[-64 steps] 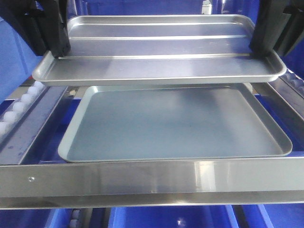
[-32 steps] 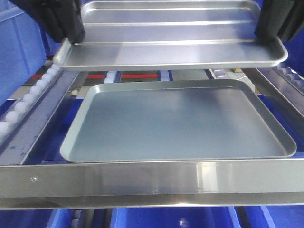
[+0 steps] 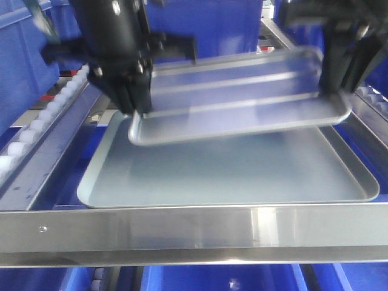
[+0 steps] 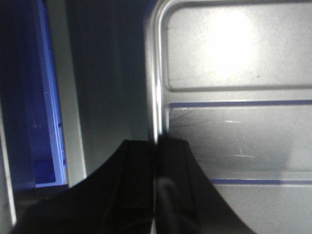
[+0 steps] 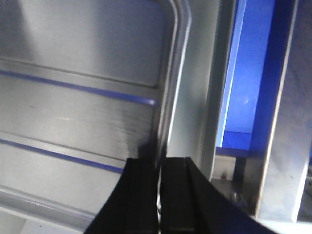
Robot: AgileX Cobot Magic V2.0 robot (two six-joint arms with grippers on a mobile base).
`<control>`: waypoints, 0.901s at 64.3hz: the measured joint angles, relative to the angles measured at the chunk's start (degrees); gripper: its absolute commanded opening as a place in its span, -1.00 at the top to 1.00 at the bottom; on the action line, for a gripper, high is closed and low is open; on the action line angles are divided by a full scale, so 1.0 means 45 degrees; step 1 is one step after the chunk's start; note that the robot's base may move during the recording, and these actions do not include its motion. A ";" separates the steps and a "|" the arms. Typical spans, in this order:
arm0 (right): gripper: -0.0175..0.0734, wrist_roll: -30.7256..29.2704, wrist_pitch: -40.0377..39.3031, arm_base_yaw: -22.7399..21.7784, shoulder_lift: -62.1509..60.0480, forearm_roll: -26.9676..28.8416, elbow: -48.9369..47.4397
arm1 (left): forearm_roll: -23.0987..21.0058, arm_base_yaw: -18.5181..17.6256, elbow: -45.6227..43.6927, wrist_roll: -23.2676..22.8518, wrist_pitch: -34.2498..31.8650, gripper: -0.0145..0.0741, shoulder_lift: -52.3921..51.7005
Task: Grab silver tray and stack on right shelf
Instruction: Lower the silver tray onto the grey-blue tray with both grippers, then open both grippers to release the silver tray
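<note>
The silver tray [image 3: 242, 97], shiny with two long ridges, hangs tilted above the duller grey tray [image 3: 224, 167], its left end lower. My left gripper [image 3: 134, 112] is shut on its left rim and my right gripper [image 3: 330, 91] is shut on its right rim. In the left wrist view the black fingers [image 4: 175, 161] pinch the rim of the silver tray [image 4: 234, 87]. Over on the right wrist view the fingers [image 5: 144, 185] clamp the silver tray [image 5: 78, 97] at its edge. The right shelf [image 3: 194, 227] shows its brushed-steel front crossbar and white rollers [image 3: 36, 124].
The plain grey tray lies flat on the shelf rails, directly under the held tray. A sloping steel rail [image 3: 370, 121] runs along the right side. Blue bins [image 3: 200, 279] sit below the crossbar, and blue walls [image 3: 24, 66] stand at the left and back.
The silver tray has dropped lower and shifted right, now tilted with its left end down close over the grey tray. Both arms have come down into view with it.
</note>
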 measured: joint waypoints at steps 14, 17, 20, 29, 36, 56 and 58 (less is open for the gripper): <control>0.47 -0.0032 -0.1202 -0.0030 0.1501 0.0020 0.0000 | -0.0070 0.0523 -0.0020 0.0000 -0.0413 0.90 0.1067; 0.44 -0.0032 -0.1402 -0.0030 0.1702 0.0031 0.0000 | -0.0070 0.0628 -0.0020 0.0000 -0.0525 0.90 0.1160; 0.37 -0.0057 -0.1469 -0.0030 0.1832 0.0052 0.0000 | -0.0070 0.0708 -0.0020 0.0030 -0.0588 0.90 0.1203; 0.00 -0.0082 -0.1568 -0.0030 0.1951 0.0062 -0.0020 | -0.0047 0.0841 -0.0020 0.0140 -0.0833 0.89 0.1188; -0.27 -0.0134 -0.1589 -0.0030 0.1951 -0.0116 -0.0115 | 0.0037 0.0918 -0.0020 0.0323 -0.0847 0.87 0.1188; -0.35 -0.0140 -0.1598 -0.0030 0.1951 -0.0198 -0.0196 | -0.0078 0.0950 -0.0020 0.0424 -0.0823 -0.39 0.1209; -0.35 -0.0140 -0.1598 -0.0030 0.1951 -0.0198 -0.0196 | -0.0079 0.0950 -0.0020 0.0424 -0.0823 -0.48 0.1209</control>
